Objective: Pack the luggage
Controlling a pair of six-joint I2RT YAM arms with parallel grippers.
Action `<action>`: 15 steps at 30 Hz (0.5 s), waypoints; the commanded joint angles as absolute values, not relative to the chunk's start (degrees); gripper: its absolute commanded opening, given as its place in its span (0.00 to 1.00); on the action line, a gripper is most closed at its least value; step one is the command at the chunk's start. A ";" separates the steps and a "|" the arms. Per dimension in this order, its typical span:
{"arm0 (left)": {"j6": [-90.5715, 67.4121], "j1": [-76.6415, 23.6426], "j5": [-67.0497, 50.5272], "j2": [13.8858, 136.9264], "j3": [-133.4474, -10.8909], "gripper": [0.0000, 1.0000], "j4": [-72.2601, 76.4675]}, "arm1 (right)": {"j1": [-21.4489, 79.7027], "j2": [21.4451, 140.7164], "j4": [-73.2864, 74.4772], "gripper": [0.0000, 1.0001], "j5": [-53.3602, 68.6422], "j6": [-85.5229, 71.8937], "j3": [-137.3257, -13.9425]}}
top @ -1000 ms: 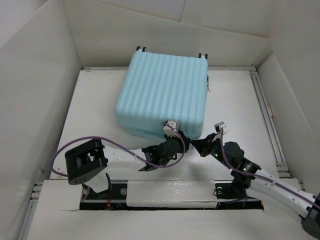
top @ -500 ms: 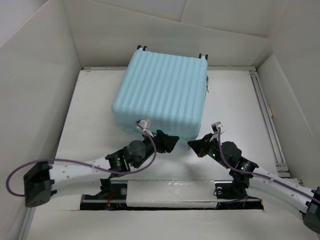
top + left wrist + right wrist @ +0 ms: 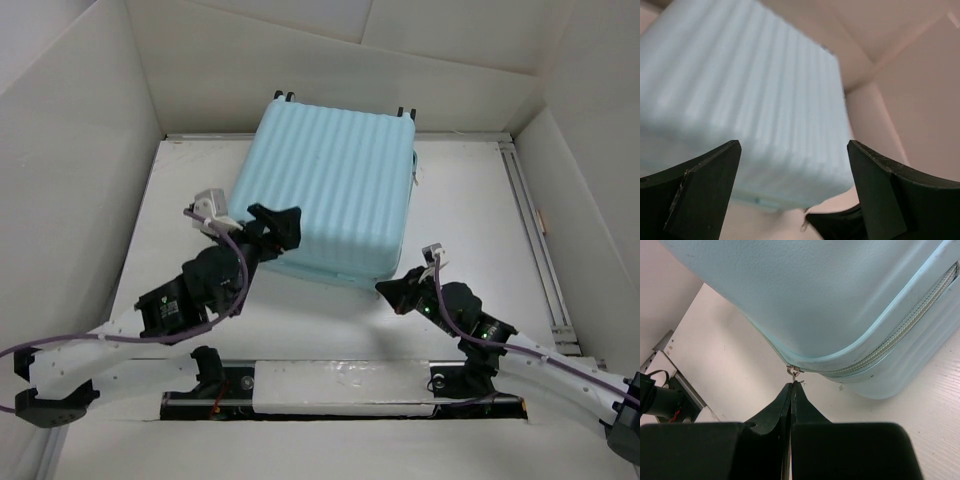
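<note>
White panel walls (image 3: 90, 150) box in a pale bench (image 3: 470, 210). In the upper middle of the overhead view a small light-blue hard-shell suitcase with a ribbed shell (image 3: 330, 190) lies flat and closed on it. Little black wheels (image 3: 283, 97) poke out along its top edge.

The left fingers (image 3: 283, 222) sit at the suitcase's lower left corner, spread wide apart. In the left wrist view the two black fingers (image 3: 710, 180) frame the ribbed shell (image 3: 750, 100), which fills the gap between them. Whether they touch the shell cannot be told.

The right fingers (image 3: 388, 290) lie just below the suitcase's lower right corner. In the right wrist view they (image 3: 791, 390) are pressed together. Their tips meet a small metal zip pull (image 3: 793, 372) at the end of the grey zip (image 3: 900, 335) along the seam. Whether they pinch the pull cannot be told.
</note>
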State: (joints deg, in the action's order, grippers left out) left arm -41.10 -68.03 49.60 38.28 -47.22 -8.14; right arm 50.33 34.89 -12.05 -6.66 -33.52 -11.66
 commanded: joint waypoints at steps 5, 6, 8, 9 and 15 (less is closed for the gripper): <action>-23.11 -53.24 33.16 67.47 -90.92 0.80 -22.20 | 52.03 34.19 -8.70 0.00 -2.72 -34.72 -13.10; -24.68 -45.43 21.82 70.11 -97.14 0.60 -23.89 | 52.03 34.19 -8.70 0.00 -2.72 -34.72 -13.10; -29.41 -27.90 1.44 73.56 -97.21 0.34 -22.34 | 52.55 33.58 -8.09 0.00 -2.72 -34.72 -12.57; -30.57 -24.73 0.71 72.87 -95.55 0.28 -20.58 | 52.56 33.57 -8.09 0.00 -2.72 -35.24 -12.05; -34.97 4.69 -10.32 62.84 -75.52 0.19 -10.82 | 53.08 29.71 -4.75 0.00 -3.25 -34.72 -12.04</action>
